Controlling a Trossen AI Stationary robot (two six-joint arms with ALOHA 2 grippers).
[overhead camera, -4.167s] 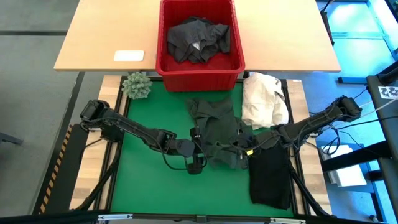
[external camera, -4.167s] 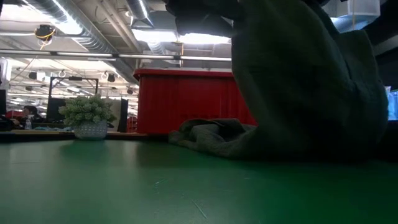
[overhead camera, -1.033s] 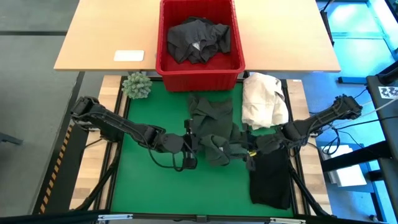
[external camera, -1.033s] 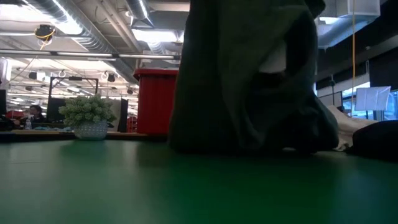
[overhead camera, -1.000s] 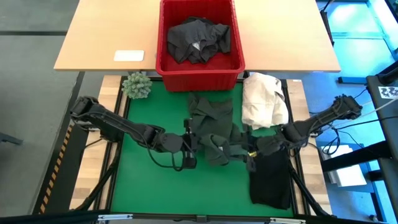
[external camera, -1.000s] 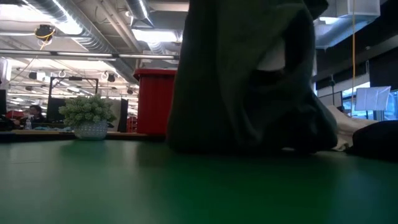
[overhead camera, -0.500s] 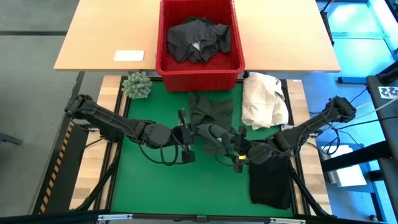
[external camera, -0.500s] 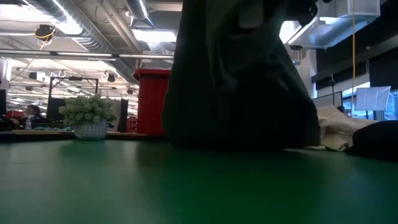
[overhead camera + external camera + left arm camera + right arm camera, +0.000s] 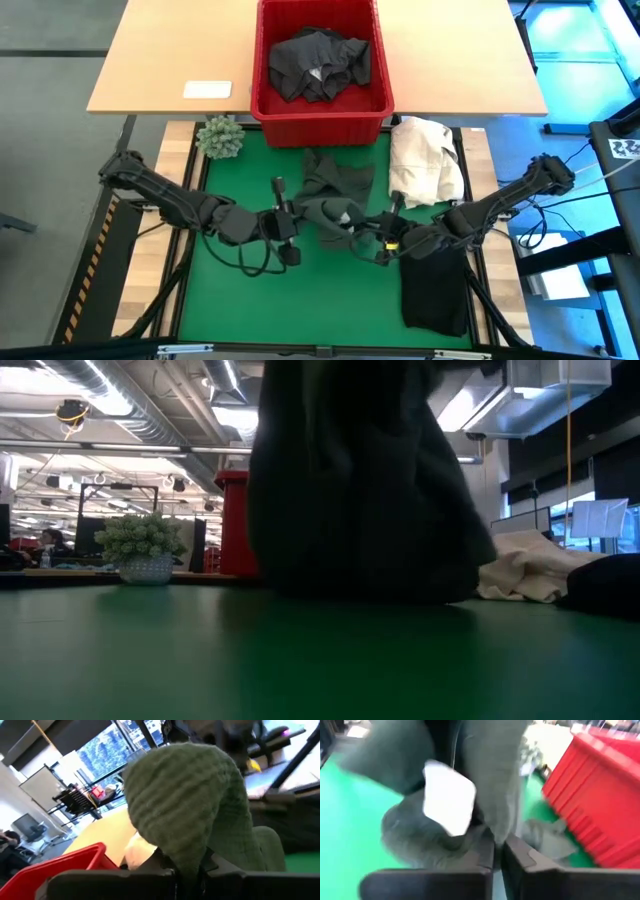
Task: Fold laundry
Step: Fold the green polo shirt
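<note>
A dark green garment point(image 9: 335, 190) hangs over the middle of the green mat between my two grippers. Its lower, far part rests on the mat point(image 9: 250, 290). In the low view the garment point(image 9: 360, 480) is a dark mass reaching down to the mat. My left gripper point(image 9: 298, 213) is shut on its left part, where ribbed green cloth point(image 9: 185, 795) bulges over the fingers. My right gripper point(image 9: 366, 232) is shut on its right part, close to a white label point(image 9: 449, 802). My left gripper pinches a bunched fold of the garment point(image 9: 187, 857) between its two fingers, coming about level from the table's left. The cloth is lifted there and drapes over and past the fingers. How many layers, I cannot tell. My right gripper pinches a hanging fold of the garment point(image 9: 494, 832) beside the white label, between its two fingers. It comes from the table's right, slanting a little down. The cloth is raised there, and the garment's far part point(image 9: 335, 168) lies on the mat.
A red basket point(image 9: 268, 105) with a dark grey garment point(image 9: 320, 60) stands at the far edge. A cream-white cloth heap point(image 9: 425, 160) lies far right, a black garment point(image 9: 435, 290) near right. A small plant point(image 9: 220, 137) stands far left; the mat's near left is bare.
My left gripper has risen and gone toward the table's left edge, rolling a little and carrying its fold of the green garment along. My right gripper has turned and gone in toward the garment's right part. The garment is drawn out wider between them, its far part still on the mat.
</note>
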